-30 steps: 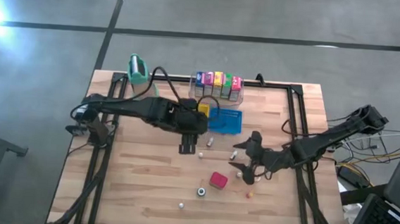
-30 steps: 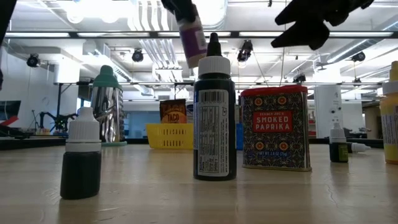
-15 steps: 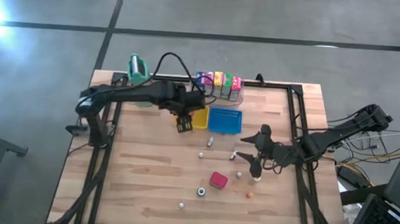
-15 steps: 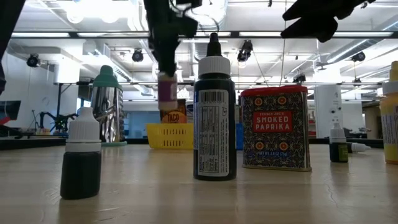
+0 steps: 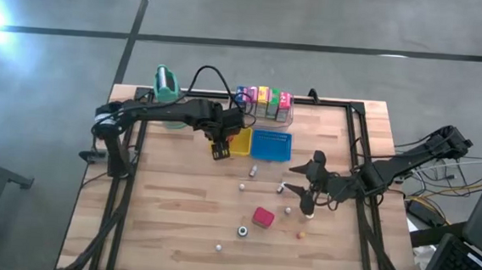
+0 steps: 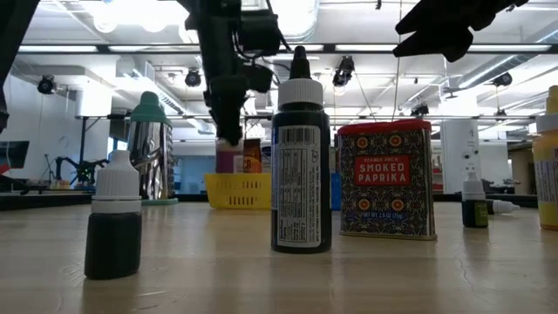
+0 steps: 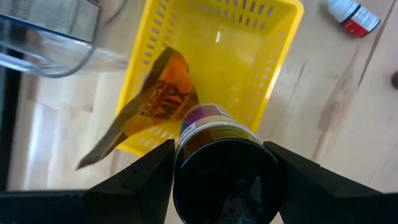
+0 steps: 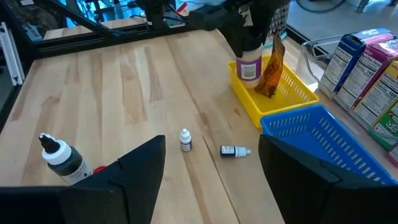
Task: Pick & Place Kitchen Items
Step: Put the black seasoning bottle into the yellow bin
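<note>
Spice jar, purple label: held upright by the left gripper, fingers clamped on it, just over the yellow basket; orange pouch leans inside. Step in hand: placing. Next, by judgement: lower, then release. Right gripper, right of the basket: fingers spread, holding nothing
</note>
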